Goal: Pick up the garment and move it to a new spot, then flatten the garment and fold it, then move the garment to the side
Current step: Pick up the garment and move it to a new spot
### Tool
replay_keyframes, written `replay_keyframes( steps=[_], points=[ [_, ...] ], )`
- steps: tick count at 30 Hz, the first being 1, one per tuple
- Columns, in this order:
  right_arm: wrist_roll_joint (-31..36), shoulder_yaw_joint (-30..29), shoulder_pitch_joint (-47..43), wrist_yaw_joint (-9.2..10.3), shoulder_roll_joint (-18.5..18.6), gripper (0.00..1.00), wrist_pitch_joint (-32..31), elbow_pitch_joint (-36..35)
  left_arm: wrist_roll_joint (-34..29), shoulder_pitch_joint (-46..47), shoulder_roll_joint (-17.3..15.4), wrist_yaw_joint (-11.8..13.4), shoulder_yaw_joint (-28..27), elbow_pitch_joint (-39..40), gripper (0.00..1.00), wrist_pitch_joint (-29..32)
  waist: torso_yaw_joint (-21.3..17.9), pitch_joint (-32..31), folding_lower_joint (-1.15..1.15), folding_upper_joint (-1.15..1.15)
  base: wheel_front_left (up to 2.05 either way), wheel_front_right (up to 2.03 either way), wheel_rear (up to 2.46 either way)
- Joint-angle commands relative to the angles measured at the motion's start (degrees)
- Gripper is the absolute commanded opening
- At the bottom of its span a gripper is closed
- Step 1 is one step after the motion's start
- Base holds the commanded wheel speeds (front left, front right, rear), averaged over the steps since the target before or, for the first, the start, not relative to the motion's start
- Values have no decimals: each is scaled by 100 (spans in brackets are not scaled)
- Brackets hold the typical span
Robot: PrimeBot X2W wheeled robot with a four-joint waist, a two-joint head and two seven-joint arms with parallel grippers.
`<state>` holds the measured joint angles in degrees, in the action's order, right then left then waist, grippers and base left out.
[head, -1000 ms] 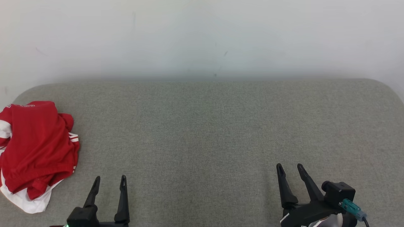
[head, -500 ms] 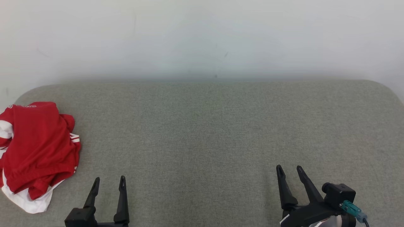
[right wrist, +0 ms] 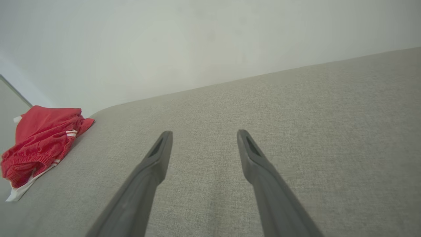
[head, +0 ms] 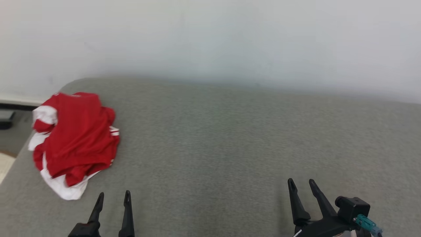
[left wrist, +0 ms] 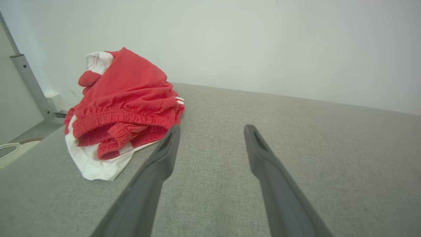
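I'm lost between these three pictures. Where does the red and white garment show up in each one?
Head view: garment at the left, crumpled near the left edge of the grey cushion.
Left wrist view: garment at the upper left, close and large.
Right wrist view: garment at the far left edge, small.
Shared landmark: the line where the grey cushion meets the pale wall, running behind the garment.

A bare indoor room, likely a test space rather than a lived-in home.
A wide cushion [head: 230, 138] covered in grey woven cloth, with rounded corners, stands against a plain white wall [head: 210, 39]. A crumpled red and white garment [head: 77, 135] lies at its left end. Beside that end a grey metal post [left wrist: 28, 82] runs up the wall, near a blurred patch of floor [head: 14, 140].
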<state>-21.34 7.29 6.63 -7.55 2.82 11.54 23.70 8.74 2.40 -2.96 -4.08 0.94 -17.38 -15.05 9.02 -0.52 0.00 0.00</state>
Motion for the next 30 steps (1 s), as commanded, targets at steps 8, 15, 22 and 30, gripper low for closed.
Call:
replay_keyframes(
  steps=[8, 15, 22, 30],
  points=[
    [-101, 66, -111, 12, 10, 100, 12, -5, -111, -118, -7, -37, -79, -44, 100, -19, 1248, -155, 0, 0, 0, 0, 0],
    [-198, 190, -100, 12, 12, 100, 37, 29, -141, -139, -22, -48, -167, -46, 100, -19, 1907, -120, 0, 0, 0, 0, 0],
    [-134, 372, 141, 12, 14, 100, -36, 66, -31, -199, -9, 27, -363, 135, 100, -19, 2107, 101, 0, 0, 0, 0, 0],
    [-207, 531, 364, 12, 14, 100, -19, 212, 22, -249, 3, 70, -443, 287, 100, -19, 2156, 189, 0, 0, 0, 0, 0]
  ],
)
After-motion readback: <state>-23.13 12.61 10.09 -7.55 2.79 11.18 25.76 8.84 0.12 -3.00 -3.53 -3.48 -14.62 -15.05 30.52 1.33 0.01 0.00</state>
